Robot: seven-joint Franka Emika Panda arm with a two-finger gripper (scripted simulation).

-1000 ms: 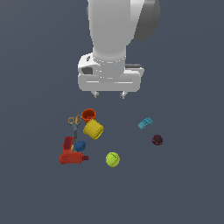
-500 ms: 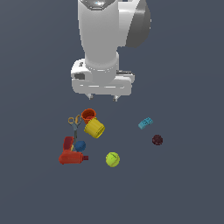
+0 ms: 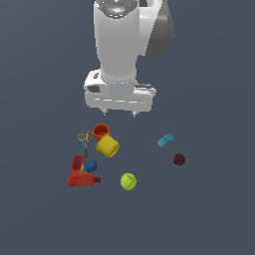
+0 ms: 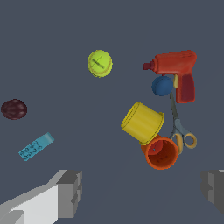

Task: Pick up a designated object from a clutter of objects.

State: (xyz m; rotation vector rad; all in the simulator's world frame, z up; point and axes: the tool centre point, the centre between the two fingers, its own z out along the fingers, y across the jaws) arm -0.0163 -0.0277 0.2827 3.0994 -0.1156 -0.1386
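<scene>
One arm is hanging wrist-down above the pile, and your gripper (image 3: 119,112) is standing wide open, holding nothing. You are seeing the cyan block (image 3: 166,140) alone toward the exterior view's right, near the maroon ball (image 3: 179,159). Both your views are showing what seem to be its studs (image 4: 30,150).

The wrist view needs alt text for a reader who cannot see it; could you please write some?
The open gripper hangs above a dark floor, holding nothing. A cyan studded block lies alone near a maroon ball; apart from them cluster a yellow cup, orange cup, scissors, blue ball and red drill.
</scene>
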